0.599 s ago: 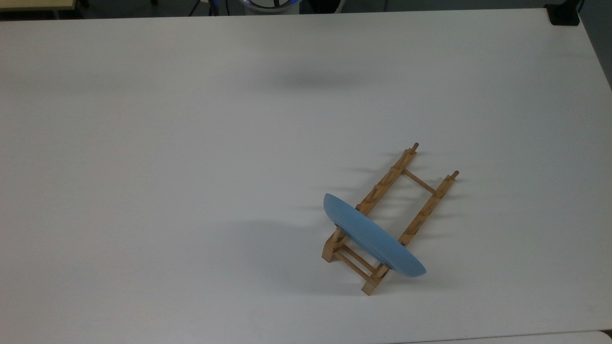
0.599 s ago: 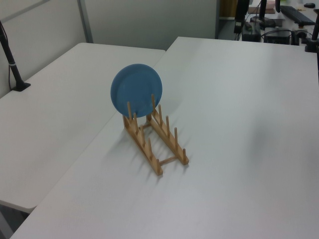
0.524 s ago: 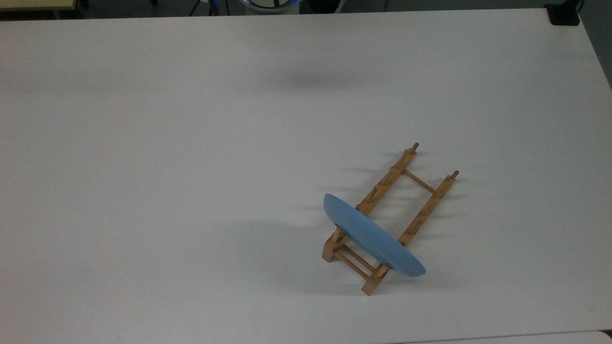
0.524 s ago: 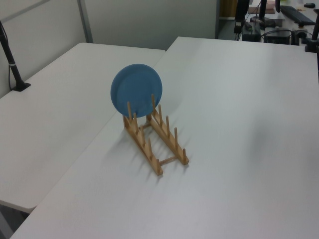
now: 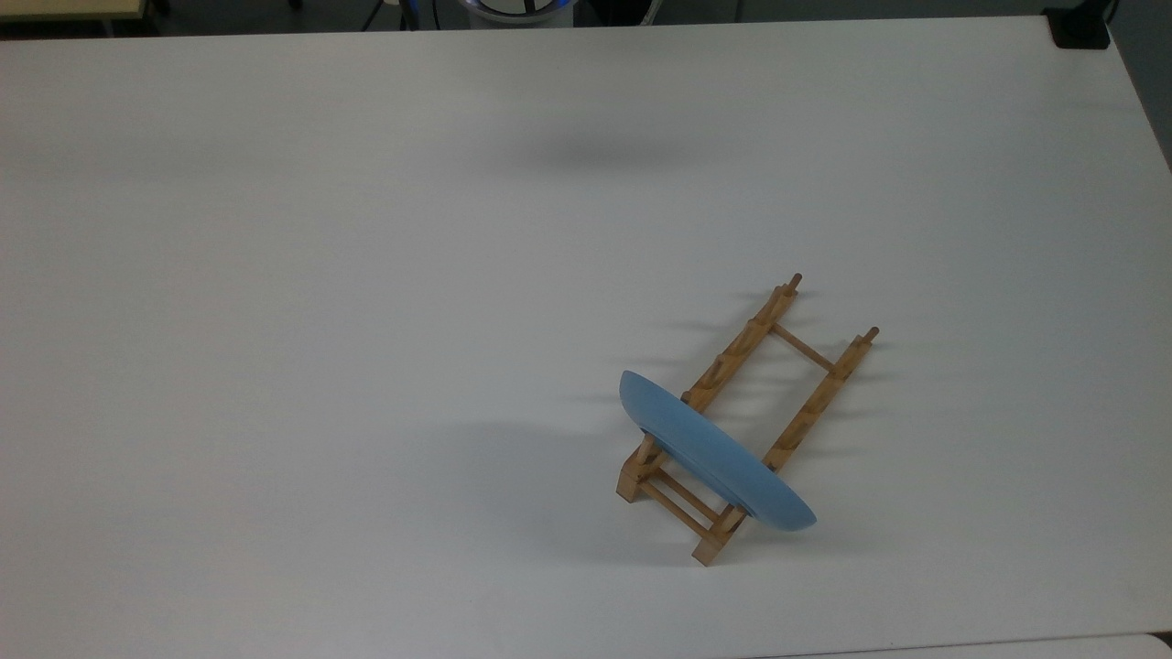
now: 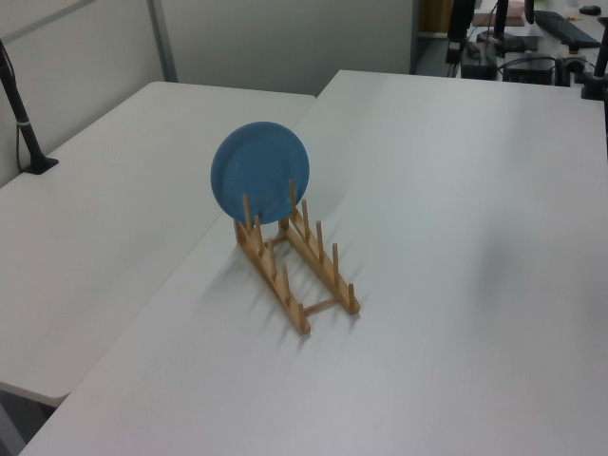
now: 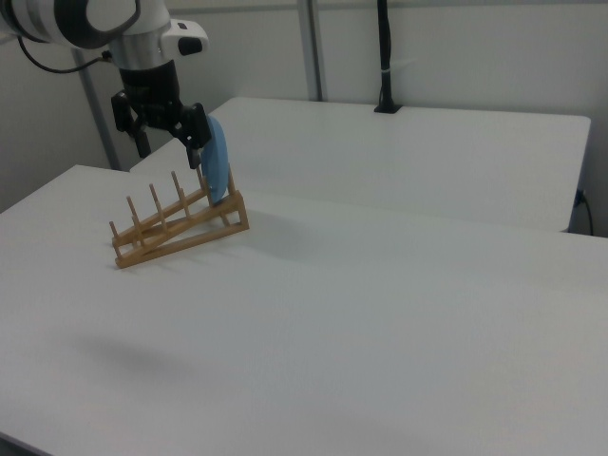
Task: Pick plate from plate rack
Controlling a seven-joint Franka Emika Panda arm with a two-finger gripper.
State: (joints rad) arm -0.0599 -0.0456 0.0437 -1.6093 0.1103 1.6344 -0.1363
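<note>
nothing is being seen to change across the last half second: in the top view and the left view the plate (image 5: 714, 453) and the plate rack (image 5: 806, 416) are being shown exactly where they were, and the soft shadow on the table (image 5: 366, 320) is not being shifted either. the plate is being held upright, leaning slightly, in the end slots of the rack, at the lower end in the top view and the far end in the left view, with its rim being carried by both rails. in the right view the gripper (image 7: 166, 133) is being shown with its fingers spread apart and nothing between them, hanging up by the plate's upper edge (whether it is truly close or merely lined up with it from this angle cannot be told). the stillness is being read as a pause at the very start of the pick: the plate is not yet being grasped or lifted. a descent over the top rim and a closing on it are being judged the next need, with care that the light rack is not being dragged along.
</note>
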